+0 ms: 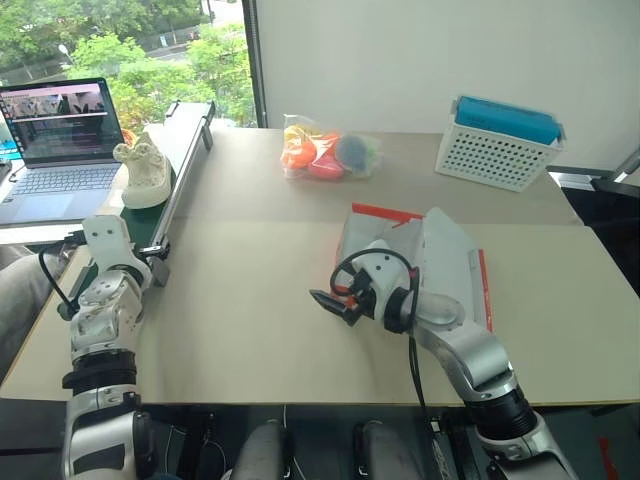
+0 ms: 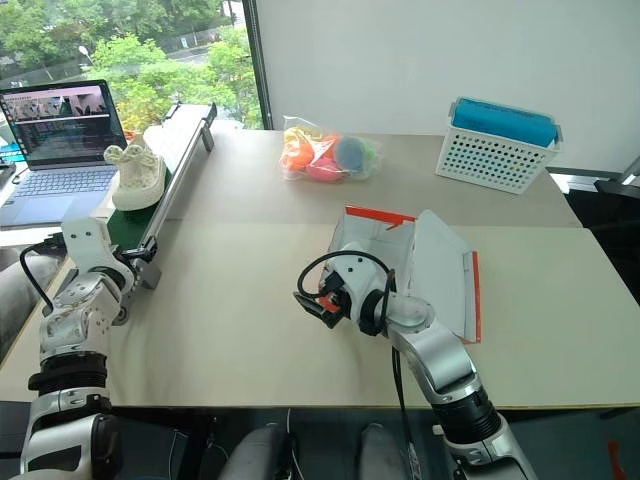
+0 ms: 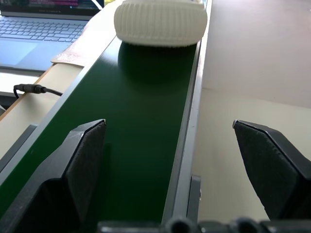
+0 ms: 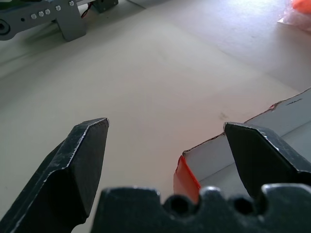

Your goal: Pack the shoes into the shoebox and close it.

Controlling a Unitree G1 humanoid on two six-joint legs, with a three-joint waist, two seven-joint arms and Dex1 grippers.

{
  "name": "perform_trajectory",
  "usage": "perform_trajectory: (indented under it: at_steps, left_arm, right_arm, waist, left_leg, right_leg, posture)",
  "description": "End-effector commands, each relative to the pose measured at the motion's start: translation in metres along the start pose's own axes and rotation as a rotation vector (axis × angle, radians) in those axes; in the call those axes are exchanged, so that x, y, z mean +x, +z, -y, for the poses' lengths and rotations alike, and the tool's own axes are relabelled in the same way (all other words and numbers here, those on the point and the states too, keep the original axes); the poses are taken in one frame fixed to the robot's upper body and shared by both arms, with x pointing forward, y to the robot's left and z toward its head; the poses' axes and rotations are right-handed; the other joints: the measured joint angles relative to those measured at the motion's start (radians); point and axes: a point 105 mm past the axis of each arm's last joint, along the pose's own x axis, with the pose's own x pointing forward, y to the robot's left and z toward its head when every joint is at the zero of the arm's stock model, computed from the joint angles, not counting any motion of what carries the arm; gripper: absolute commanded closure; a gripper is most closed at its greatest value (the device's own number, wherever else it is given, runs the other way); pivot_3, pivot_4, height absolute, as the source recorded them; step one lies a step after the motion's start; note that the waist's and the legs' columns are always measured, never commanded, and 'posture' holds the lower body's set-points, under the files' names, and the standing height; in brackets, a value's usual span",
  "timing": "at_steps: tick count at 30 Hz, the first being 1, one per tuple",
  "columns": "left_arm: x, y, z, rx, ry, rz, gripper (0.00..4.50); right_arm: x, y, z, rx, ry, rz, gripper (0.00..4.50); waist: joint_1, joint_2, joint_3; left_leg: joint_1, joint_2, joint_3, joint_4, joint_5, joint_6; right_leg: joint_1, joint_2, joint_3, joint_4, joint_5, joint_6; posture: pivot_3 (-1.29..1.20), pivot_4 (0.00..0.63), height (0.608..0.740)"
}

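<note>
One cream shoe [image 1: 145,172] stands on the green conveyor belt [image 3: 141,121] at the table's left edge, its ribbed pale sole end [image 3: 160,22] facing my left gripper. That left gripper [image 3: 167,131] is open and empty, held over the near end of the belt and short of the shoe. The orange-red shoebox [image 1: 440,262] lies open at centre right, its whitish inside showing. My right gripper [image 1: 330,303] is open and empty at the box's near left corner [image 4: 187,170], pointing left over bare table.
A laptop [image 1: 55,150] sits left of the conveyor. A clear bag of colourful items [image 1: 330,152] lies at the back centre. A white perforated basket [image 1: 497,152] with a blue pack on top stands back right. The conveyor's grey frame [image 4: 58,17] shows ahead of my right gripper.
</note>
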Motion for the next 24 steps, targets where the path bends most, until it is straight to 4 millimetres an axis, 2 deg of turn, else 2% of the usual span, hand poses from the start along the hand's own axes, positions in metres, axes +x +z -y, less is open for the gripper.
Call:
perform_trajectory:
  at_steps: [1,8,22,24]
  left_arm:
    - [0.002,0.030,0.006,-0.001,-0.012,0.105,0.00]
    - [0.003,0.042,0.011,-0.016,-0.020,0.161,0.00]
    - [0.003,0.037,0.016,-0.025,-0.020,0.153,0.00]
    - [0.000,0.034,0.006,0.010,0.039,0.141,0.00]
  right_arm:
    - [-0.002,0.008,0.004,-0.009,-0.022,0.039,0.04]
    - [-0.001,0.006,0.003,-0.001,-0.027,0.037,0.04]
    - [-0.002,0.004,0.007,-0.002,-0.045,0.027,0.04]
    - [-0.004,0.004,0.011,0.000,-0.054,0.026,0.04]
  waist:
    - [0.000,0.000,0.000]
    - [-0.001,0.000,0.000]
    - [0.006,0.000,0.000]
    - [0.008,0.000,0.000]
  left_leg:
    - [0.000,0.000,0.000,0.000,0.000,0.000]
    - [0.000,0.000,0.000,0.000,0.000,0.000]
    - [0.000,0.000,0.000,0.000,0.000,0.000]
    - [0.000,0.000,0.000,0.000,0.000,0.000]
  right_leg:
    - [0.000,0.000,0.000,0.000,0.000,0.000]
    - [0.000,0.000,0.000,0.000,0.000,0.000]
    - [0.000,0.000,0.000,0.001,0.000,0.000]
    - [0.000,0.000,0.000,0.001,0.000,0.000]
  posture:
    - [0.00,0.150,0.705]
    - [0.00,0.150,0.705]
    - [0.00,0.150,0.705]
    - [0.00,0.150,0.705]
